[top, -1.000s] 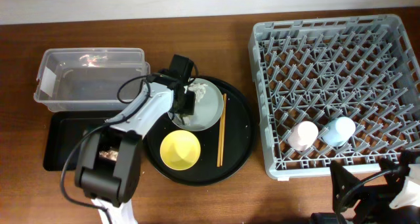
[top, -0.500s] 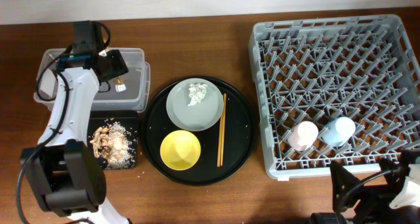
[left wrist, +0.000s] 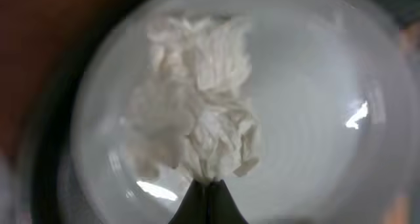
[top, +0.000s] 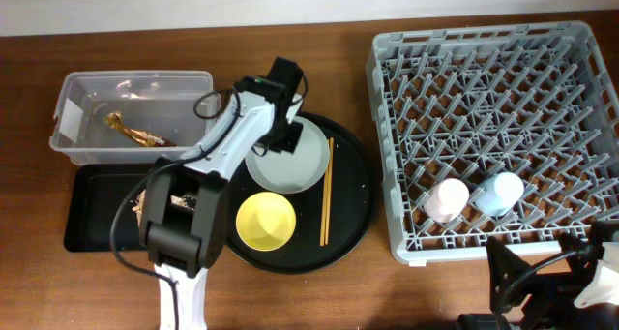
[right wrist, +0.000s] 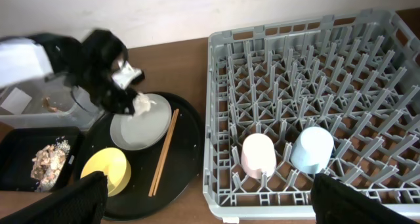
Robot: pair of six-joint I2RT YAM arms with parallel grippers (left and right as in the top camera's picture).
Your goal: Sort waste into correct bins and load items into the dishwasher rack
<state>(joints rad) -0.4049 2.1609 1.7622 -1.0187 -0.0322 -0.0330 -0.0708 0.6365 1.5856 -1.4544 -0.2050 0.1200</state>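
Note:
My left gripper (left wrist: 209,184) is shut on the near edge of the crumpled white tissue (left wrist: 197,112) over the pale grey plate (left wrist: 315,119). From overhead the left gripper (top: 280,136) covers the tissue at the plate's (top: 305,165) far left rim. The gold-brown wrapper (top: 135,130) lies in the clear tub (top: 73,88). Food scraps (right wrist: 47,159) sit in the shallow black tray (top: 97,190). The yellow bowl (top: 265,221) and chopsticks (top: 327,190) rest on the round black tray (top: 353,204). My right gripper (right wrist: 216,211) stands open near the rack's front edge.
The grey dishwasher rack (top: 484,40) fills the right side, with a pink cup (top: 447,198) and a light blue cup (top: 501,192) upside down in its front rows. The left arm stretches across the black tray and the round tray's left edge.
Half a second ago the left gripper hung over the clear tub with the wrapper. The wrapper now lies in the tub, and the arm has swung back to the plate and shut on the tissue.

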